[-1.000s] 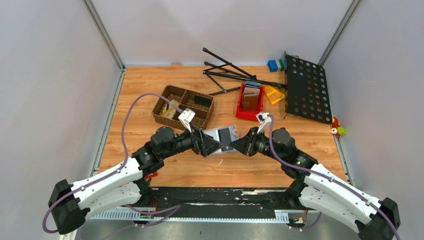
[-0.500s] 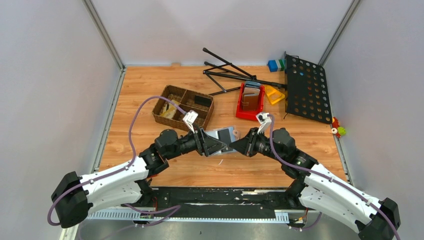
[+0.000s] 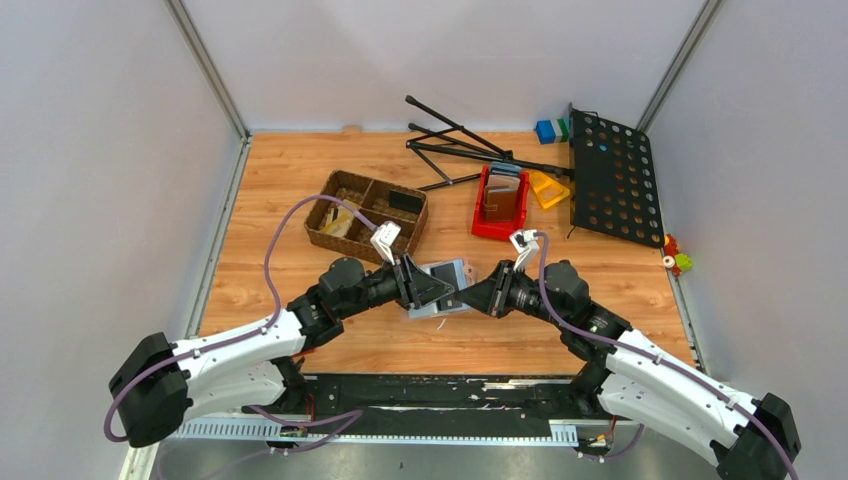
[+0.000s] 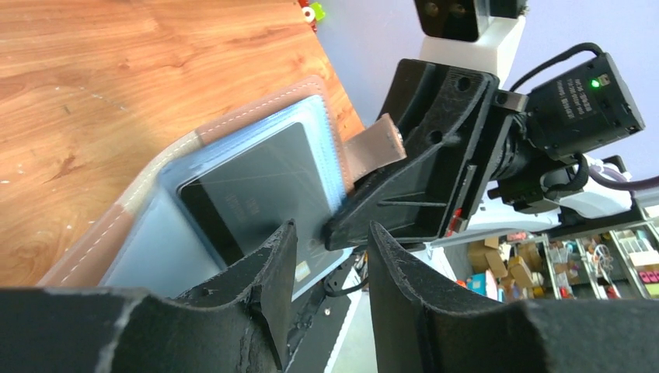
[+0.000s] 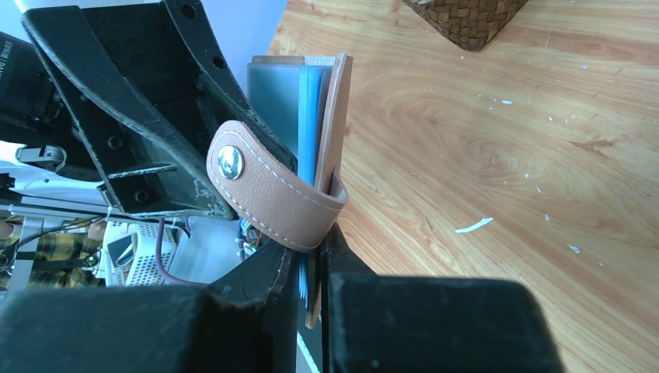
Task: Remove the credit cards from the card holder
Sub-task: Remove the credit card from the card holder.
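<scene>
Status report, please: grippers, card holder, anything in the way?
Right gripper shut on card holder, beside its strap. Left gripper open, jaws at black card edge. Card not out. No obstruction seen.

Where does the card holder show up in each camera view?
Top external: card holder mid-picture, right of the wicker basket.
Left wrist: card holder centre-left, open, black card showing.
Right wrist: card holder centre, edge-on.
Shared landmark: its brown snap strap, in both wrist views.
</scene>
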You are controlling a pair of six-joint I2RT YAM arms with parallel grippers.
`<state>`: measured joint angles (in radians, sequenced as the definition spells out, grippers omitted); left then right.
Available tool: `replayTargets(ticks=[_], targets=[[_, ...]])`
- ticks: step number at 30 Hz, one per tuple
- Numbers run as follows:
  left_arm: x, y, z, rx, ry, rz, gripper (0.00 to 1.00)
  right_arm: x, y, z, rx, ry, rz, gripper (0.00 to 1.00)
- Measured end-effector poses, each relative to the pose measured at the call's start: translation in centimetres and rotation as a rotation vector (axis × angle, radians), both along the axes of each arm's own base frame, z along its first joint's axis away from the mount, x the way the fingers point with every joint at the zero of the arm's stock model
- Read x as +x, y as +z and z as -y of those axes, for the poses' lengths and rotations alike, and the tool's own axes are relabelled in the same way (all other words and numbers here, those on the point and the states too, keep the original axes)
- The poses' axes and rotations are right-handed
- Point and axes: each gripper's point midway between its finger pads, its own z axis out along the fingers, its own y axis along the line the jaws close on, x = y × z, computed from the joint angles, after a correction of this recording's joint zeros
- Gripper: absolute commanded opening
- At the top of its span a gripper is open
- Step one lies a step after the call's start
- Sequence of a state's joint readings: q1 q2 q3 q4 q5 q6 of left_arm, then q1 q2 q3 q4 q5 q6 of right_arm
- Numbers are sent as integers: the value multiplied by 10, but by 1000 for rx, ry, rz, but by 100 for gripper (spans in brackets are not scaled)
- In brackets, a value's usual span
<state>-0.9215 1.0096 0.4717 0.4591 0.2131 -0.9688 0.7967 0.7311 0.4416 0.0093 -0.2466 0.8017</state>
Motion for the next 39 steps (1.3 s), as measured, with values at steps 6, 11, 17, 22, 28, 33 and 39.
replayTargets(ticks=[6,11,17,22,28,33,39], targets=[[2,-6,-11,20,51,-27,44,-1,6,1,19,-6,6,0],[-1,-15,-16,31,59,-46,43,-1,7,2,27,-12,1,0],[-2,-18,-17,26,60,-66,41,-1,6,2,33,-14,-24,0],[-2,-17,-17,13,60,-82,40,-2,7,2,39,-17,-31,0],[0,-19,-18,7,64,-97,40,-2,7,1,43,-19,-38,0],[2,-22,-20,20,73,-106,40,-2,5,2,39,-19,-42,0],[2,-24,-21,24,75,-114,40,-2,3,2,37,-19,-44,0]])
